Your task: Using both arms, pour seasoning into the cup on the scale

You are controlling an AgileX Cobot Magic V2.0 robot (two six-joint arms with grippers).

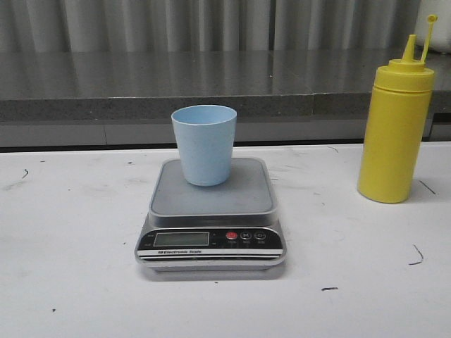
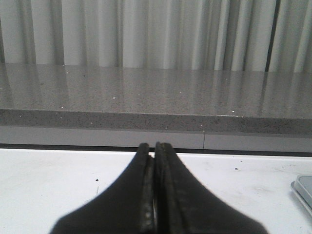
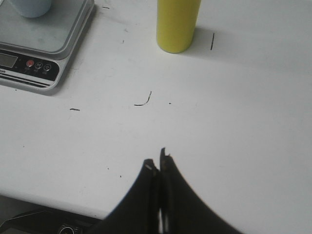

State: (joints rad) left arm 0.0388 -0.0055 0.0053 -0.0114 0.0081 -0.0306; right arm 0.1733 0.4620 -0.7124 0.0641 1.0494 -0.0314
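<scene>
The seasoning (image 1: 394,130), a tall yellow squeeze bottle, is seen upright on the white bench (image 1: 70,232), well to the right of the scale and apart from it; nozzle cap on top, small tethered tip cap sticking up beside the nozzle. It is untouched by either arm. In the right wrist view only its lower body (image 3: 177,24) is shown, standing ahead of the right gripper

The cup (image 1: 204,143), pale blue, is set upright on the steel platform of the scale (image 1: 211,211), toward the back of the platform. Its inside cannot be seen, so contents cannot be told. The LCD is too dim to be read; one red button and two dark ones are seen next to it

The left gripper (image 2: 154,146) is shown with jaws pressed together, nothing between them, pointed toward the grey ledge (image 2: 146,97) and curtain at the back; only a corner of the scale (image 2: 303,187) is caught at the view's edge. The right gripper (image 3: 159,163) is likewise clenched and empty, high over bare bench, well apart from the bottle

Progress is judged as barely begun: cup placed on scale appears done, bottle not yet grasped, nothing tipped or poured. Left to do: jaws opened, bottle taken, carried over the cup, tilted and squeezed, likely one arm steadying
</scene>
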